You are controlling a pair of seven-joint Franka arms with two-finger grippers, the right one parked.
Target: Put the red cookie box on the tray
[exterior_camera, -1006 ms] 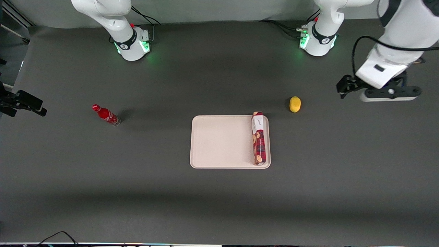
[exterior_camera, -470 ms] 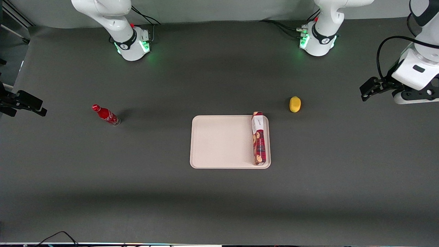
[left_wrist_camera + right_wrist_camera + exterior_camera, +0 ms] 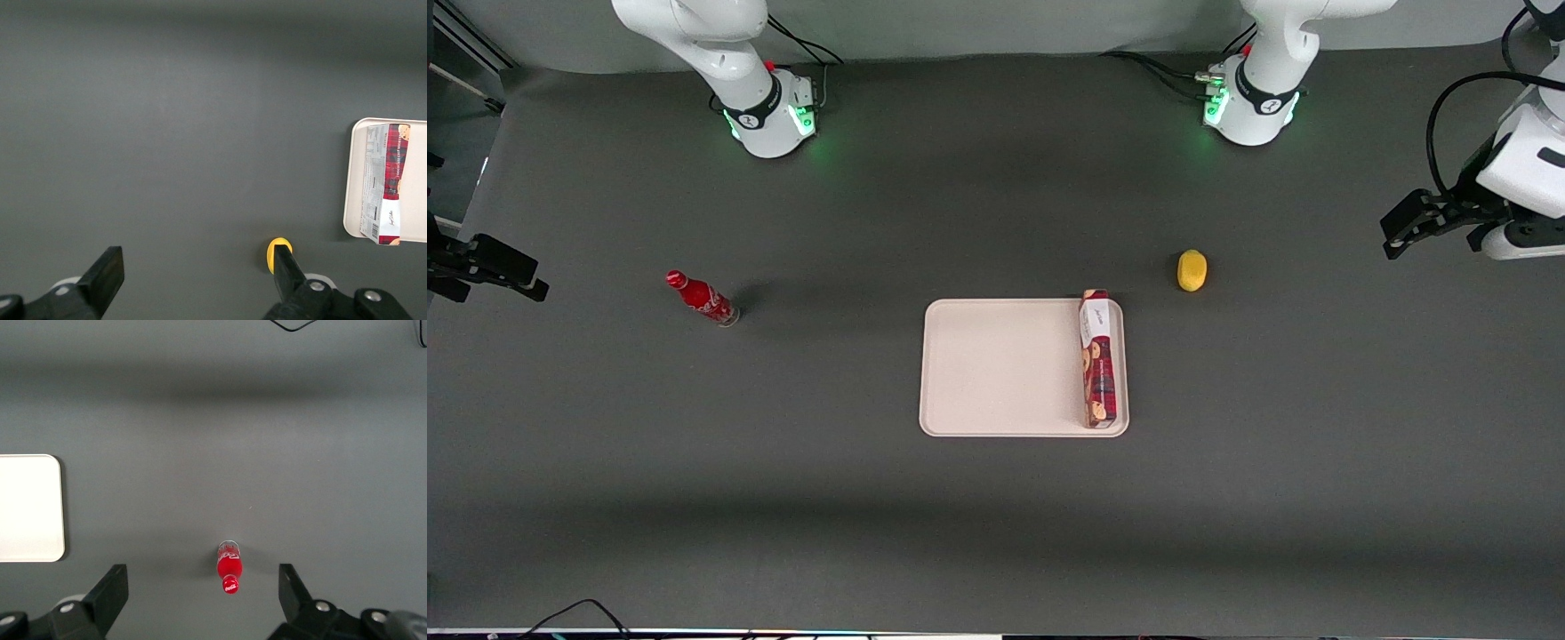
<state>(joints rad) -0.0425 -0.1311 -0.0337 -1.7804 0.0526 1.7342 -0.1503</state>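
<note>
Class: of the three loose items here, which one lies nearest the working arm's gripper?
The yellow object, on bare table beside the tray. The gripper, open, hangs at the working arm's table end.

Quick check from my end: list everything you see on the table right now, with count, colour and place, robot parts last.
red cookie box: 1, red plaid with white label end, lying on the tray along its edge toward the working arm.
tray: 1, pale pinkish-beige, mid-table.
yellow object: 1, yellow, on the table beside the tray's corner, farther from the front camera.
soda bottle: 1, red, toward the parked arm's end.
left hand: 1, black fingers, open, empty, raised at the working arm's end.
</note>
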